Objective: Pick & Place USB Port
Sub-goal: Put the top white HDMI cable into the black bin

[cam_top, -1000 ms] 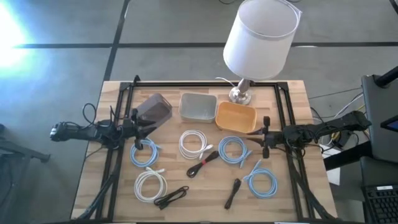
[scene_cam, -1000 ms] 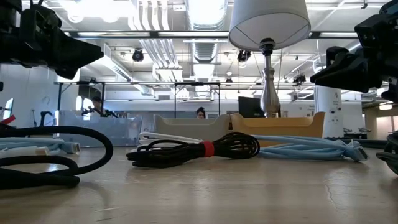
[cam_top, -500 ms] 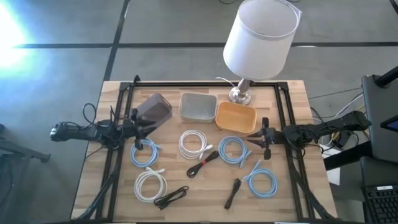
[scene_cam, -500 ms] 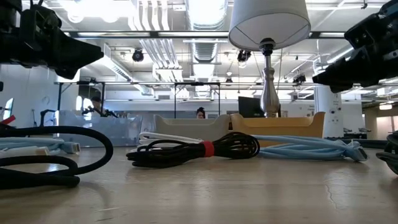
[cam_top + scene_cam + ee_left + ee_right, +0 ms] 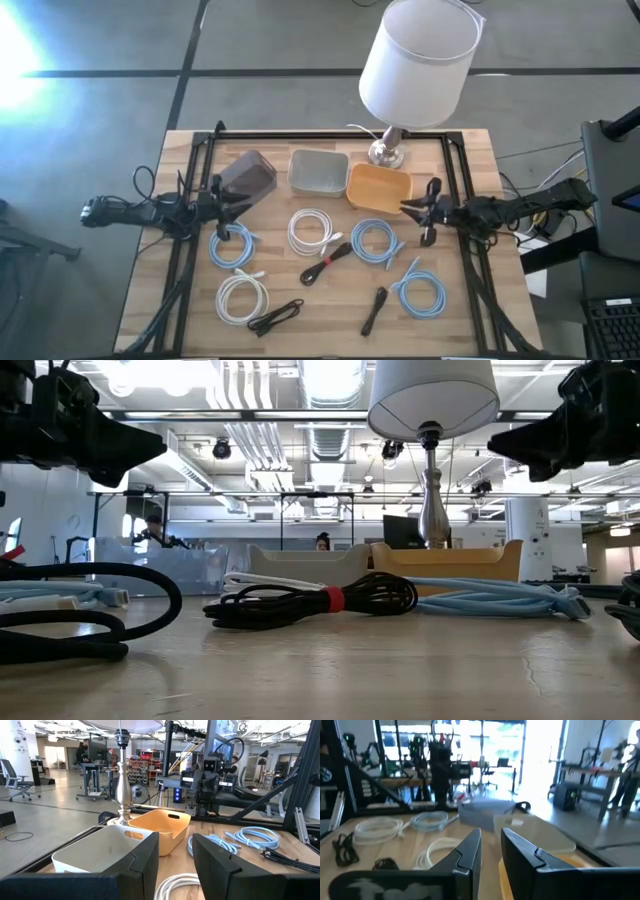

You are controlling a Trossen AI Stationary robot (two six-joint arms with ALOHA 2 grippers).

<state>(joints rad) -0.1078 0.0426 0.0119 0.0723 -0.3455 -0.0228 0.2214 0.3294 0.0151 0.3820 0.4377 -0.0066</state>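
The right claw is being carried above the bench, just beside the near corner of the orange bin. In its wrist view its fingers are standing a narrow gap apart with nothing between them. The left claw is being held waiting at the left side of the bench, near the dark grey bin. Its fingers are parted and empty.

Several coiled cables are lying loose on the bench: a blue coil close below the right claw, another blue coil toward the front, a white coil at the middle, and a black cable bound with a red tie. Which of them is meant by the task cannot be told from the pictures, and none is being held.

By the look of things, a pick is being set up rather than a drop. To do it well, the jaws are probably best opened wider before the descent, and the claw is best lowered squarely over a bundled part of the chosen coil, so that several strands are being clamped together rather than one loose loop. Care is being called for near the bin wall, and neighbouring coils could be dragged along.
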